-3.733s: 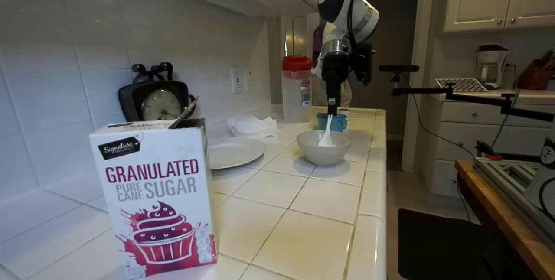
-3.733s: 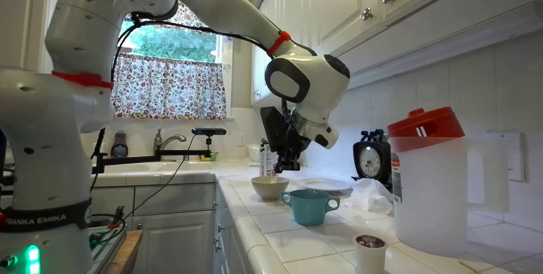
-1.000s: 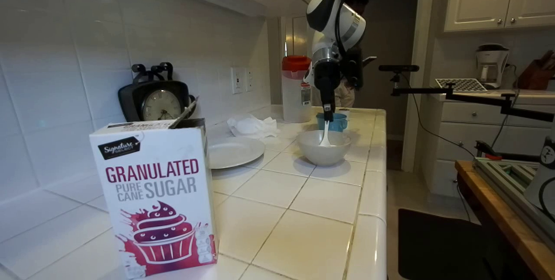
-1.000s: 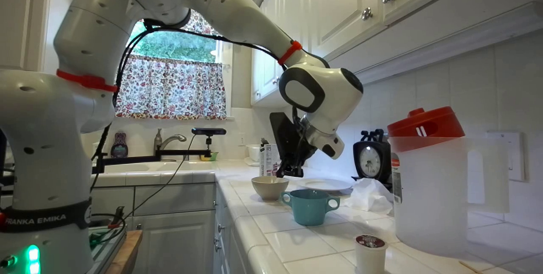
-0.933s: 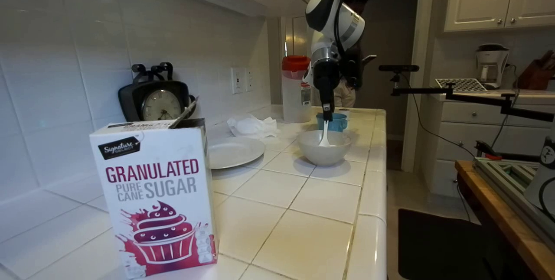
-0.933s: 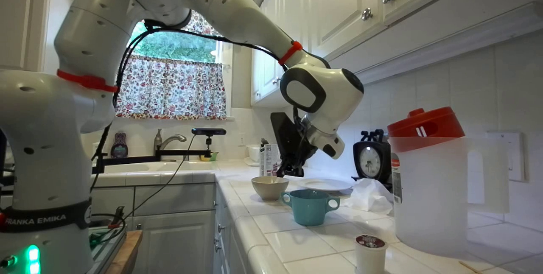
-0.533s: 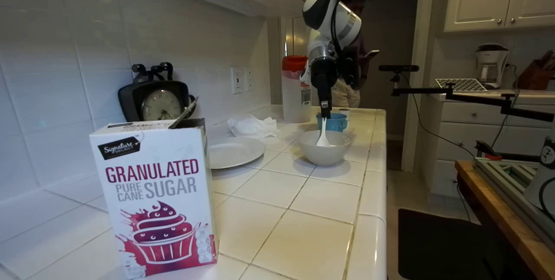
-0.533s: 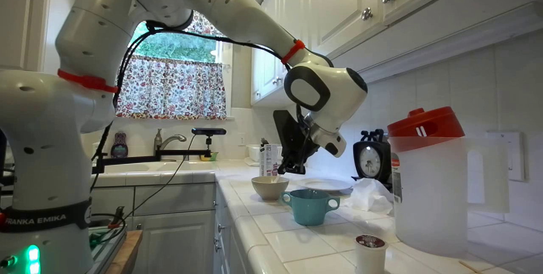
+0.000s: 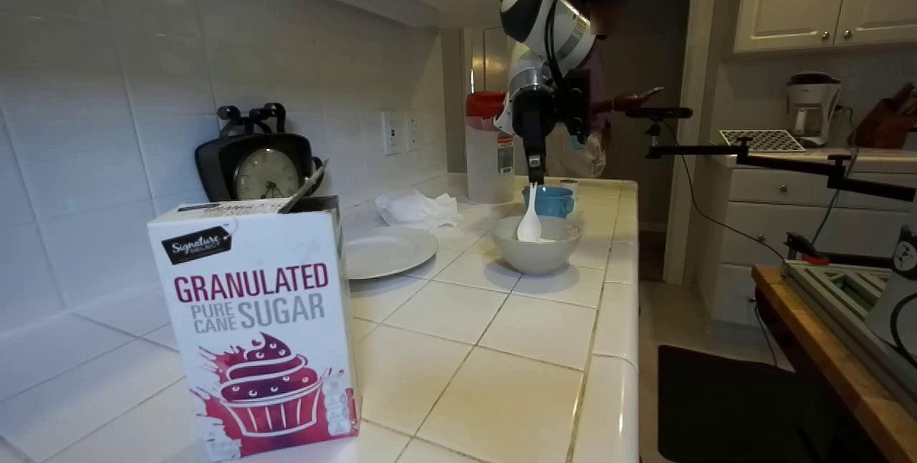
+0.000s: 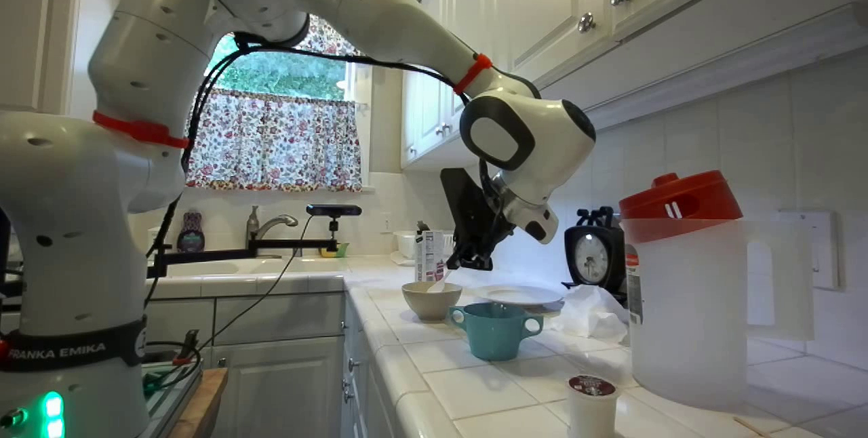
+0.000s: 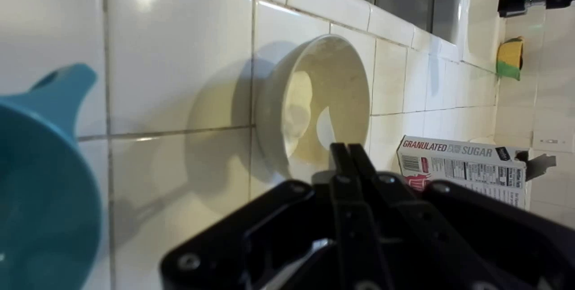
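Observation:
My gripper [image 9: 536, 178] is shut on the handle of a white plastic spoon [image 9: 530, 223] and points downward. The spoon leans, its scoop end just inside the pale bowl [image 9: 536, 255] on the tiled counter. In the wrist view the two fingertips [image 11: 339, 153] lie almost together and hide the handle; a white part of the spoon [image 11: 325, 130] shows in front of the bowl's inside. Some white stuff [image 11: 298, 101] lies in the bowl [image 11: 268, 119]. An exterior view also shows the gripper [image 10: 469, 264] above and to the right of the bowl [image 10: 428, 304].
A teal two-handled cup [image 10: 498, 333] stands near the bowl. Also on the counter are a sugar box [image 9: 254, 348], a white plate [image 9: 390, 254], crumpled paper [image 9: 419, 209], a dark clock-faced object [image 10: 588, 255], a red-lidded pitcher [image 10: 685, 316] and a small pod [image 10: 591, 407]. Cabinets [image 10: 542, 11] hang above.
My gripper has risen a little and tilted, lifting the spoon so that more of its scoop shows above the bowl's rim. The bowl stays put. A person behind has shifted.

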You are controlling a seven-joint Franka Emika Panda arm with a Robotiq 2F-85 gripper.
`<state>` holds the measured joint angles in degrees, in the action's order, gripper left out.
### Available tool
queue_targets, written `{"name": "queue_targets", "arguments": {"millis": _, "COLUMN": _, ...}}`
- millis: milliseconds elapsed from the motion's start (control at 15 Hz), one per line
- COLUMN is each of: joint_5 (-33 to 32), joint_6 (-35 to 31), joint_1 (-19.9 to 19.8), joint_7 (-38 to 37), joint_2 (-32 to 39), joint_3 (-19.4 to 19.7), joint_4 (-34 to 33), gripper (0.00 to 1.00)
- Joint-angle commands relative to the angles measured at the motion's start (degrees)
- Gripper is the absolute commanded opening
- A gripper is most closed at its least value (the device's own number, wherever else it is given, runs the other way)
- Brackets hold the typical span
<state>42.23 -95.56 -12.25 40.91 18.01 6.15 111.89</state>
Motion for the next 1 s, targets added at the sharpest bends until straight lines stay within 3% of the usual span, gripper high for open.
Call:
{"name": "queue_targets", "arguments": {"millis": 0, "joint_5": 1.50, "joint_6": 2.39, "joint_1": -1.38, "joint_7": 2.63, "joint_2": 0.77, "joint_3": -0.44, "joint_4": -1.63, "gripper": 0.01}}
{"name": "queue_targets", "arguments": {"millis": 933, "joint_5": 3.52, "joint_6": 3.32, "joint_1": -2.47, "joint_7": 7.20, "joint_2": -0.38, "joint_3": 0.23, "joint_4": -0.61, "gripper": 0.01}}
